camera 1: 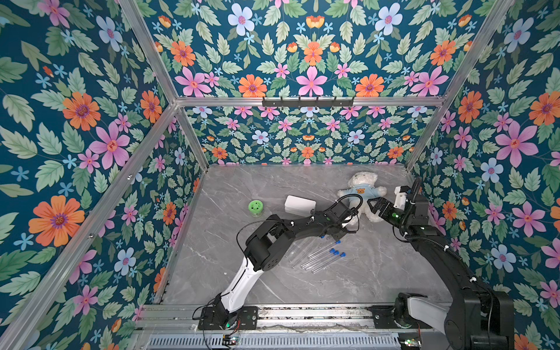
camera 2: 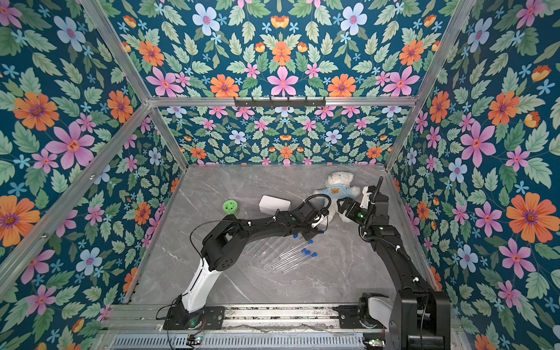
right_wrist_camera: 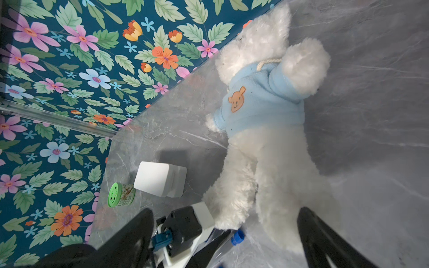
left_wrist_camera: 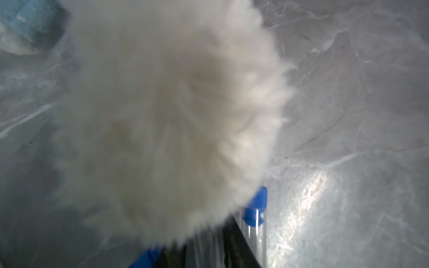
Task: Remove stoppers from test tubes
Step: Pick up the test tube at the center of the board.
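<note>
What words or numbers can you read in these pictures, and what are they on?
No text can be read anywhere.
Small round jar with the green lid: its printed label shows a brownish picture; any writing is too blurred to read.
White plush teddy bear: its light blue hoodie carries only an orange bear-face patch, no words.
White rectangular plastic box: blank on the sides shown.
</note>
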Available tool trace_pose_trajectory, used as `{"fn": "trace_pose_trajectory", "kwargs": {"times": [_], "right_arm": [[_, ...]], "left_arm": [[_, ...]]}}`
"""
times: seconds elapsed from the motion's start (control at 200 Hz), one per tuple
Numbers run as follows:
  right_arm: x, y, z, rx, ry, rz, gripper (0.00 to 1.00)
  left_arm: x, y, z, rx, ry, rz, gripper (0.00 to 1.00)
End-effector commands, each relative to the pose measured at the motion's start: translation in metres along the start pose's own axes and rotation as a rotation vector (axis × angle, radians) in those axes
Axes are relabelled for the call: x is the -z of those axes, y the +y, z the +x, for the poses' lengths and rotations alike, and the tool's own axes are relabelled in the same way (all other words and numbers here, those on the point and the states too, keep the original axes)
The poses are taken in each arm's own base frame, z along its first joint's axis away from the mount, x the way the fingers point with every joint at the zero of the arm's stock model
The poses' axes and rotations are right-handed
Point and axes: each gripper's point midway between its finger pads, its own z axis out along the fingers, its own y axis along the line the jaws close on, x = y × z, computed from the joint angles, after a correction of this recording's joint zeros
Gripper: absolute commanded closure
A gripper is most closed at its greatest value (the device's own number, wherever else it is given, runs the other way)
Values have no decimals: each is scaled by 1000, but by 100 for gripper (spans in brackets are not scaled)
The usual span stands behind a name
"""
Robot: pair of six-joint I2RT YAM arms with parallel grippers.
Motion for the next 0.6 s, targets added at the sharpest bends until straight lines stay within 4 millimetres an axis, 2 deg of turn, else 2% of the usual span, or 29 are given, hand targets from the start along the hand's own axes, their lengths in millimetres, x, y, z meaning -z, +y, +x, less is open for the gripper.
{"fn": "trace_pose_trajectory", "kwargs": {"times": [0.0,0.345,0.595], "right_arm": [[3,1,-7,2,-33,0,3],[11,0,-10,14,-61,11,2],[11,1,-10,18,-62,7,2]], "left_arm": [[-2,0,9,-12,40,-1,72],[0,1,7,-16,49,-9,82],[18,5,-11,-11,-2,-23,89]]}}
